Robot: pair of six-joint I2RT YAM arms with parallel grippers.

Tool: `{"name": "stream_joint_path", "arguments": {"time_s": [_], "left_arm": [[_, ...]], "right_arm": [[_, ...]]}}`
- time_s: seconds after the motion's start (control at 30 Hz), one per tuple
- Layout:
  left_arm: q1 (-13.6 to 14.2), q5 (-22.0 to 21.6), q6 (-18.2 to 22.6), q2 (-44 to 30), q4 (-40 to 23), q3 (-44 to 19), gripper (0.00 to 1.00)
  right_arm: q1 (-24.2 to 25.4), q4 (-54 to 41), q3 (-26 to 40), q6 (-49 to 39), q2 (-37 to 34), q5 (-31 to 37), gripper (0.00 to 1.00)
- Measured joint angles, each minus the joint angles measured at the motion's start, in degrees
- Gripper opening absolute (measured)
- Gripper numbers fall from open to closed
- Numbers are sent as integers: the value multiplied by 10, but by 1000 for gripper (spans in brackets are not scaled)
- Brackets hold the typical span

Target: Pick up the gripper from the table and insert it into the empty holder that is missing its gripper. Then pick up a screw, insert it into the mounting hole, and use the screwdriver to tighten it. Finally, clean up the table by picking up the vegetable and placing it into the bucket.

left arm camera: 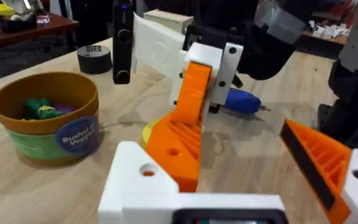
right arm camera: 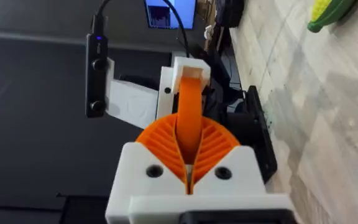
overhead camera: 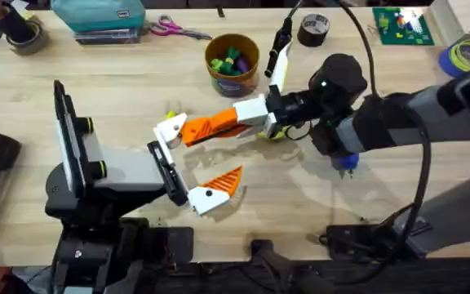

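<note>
Left gripper (overhead camera: 192, 162) (left arm camera: 241, 180), nearest the arm bases: white fingers spread wide, nothing pinched between them. The nearer finger carries its orange ribbed pad (overhead camera: 223, 181) (left arm camera: 319, 162). The farther one is the holder (overhead camera: 172, 129) (left arm camera: 143, 180), white, with its mounting hole showing.
Gripper (overhead camera: 210, 126) (left arm camera: 179, 140) (right arm camera: 190, 106): orange wedge lying across mid-table, one end against the holder, the other clamped in the right gripper.
Right gripper (overhead camera: 237, 121) (right arm camera: 190, 140): reaching in from the right, its orange pads pressed together on the wedge.
Screwdriver (overhead camera: 348, 162) (left arm camera: 241, 101): bright blue, lying on the table under the right arm, well apart from both grippers.
Vegetable (right arm camera: 328, 12): yellow with a green end, lying on bare table wood, touched by neither gripper.
Bucket (overhead camera: 232, 82) (left arm camera: 48, 134): brown-orange, upright, farther back at centre, with green and purple toys inside.
Tape roll (overhead camera: 313, 30) (left arm camera: 95, 59): black, near the far edge, to the right of the bucket.
Scissors (overhead camera: 178, 31): far edge, to the left of the bucket.
</note>
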State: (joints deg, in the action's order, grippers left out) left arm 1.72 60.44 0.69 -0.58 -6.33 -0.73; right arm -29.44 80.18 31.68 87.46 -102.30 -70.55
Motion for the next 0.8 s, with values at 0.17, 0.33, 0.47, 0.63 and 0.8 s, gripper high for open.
{"name": "stream_joint_path", "arguments": {"time_s": [0.17, 0.33, 0.47, 0.63, 0.8], "left_arm": [[0, -1, 0, 0, 0, 0, 986], [0, -2, 0, 0, 0, 0, 985], [0, -3, 0, 0, 0, 0, 985], [0, -5, -1, 0, 0, 0, 986], [0, -1, -7, 0, -1, 0, 986]], "right_arm": [[-4, 0, 0, 0, 0, 7, 9], [-7, 0, 0, 0, 0, 15, 9], [-8, 0, 0, 0, 0, 18, 9], [-11, 7, 0, 0, -11, 22, 9], [-20, 12, 2, 0, -20, 28, 9]]}}
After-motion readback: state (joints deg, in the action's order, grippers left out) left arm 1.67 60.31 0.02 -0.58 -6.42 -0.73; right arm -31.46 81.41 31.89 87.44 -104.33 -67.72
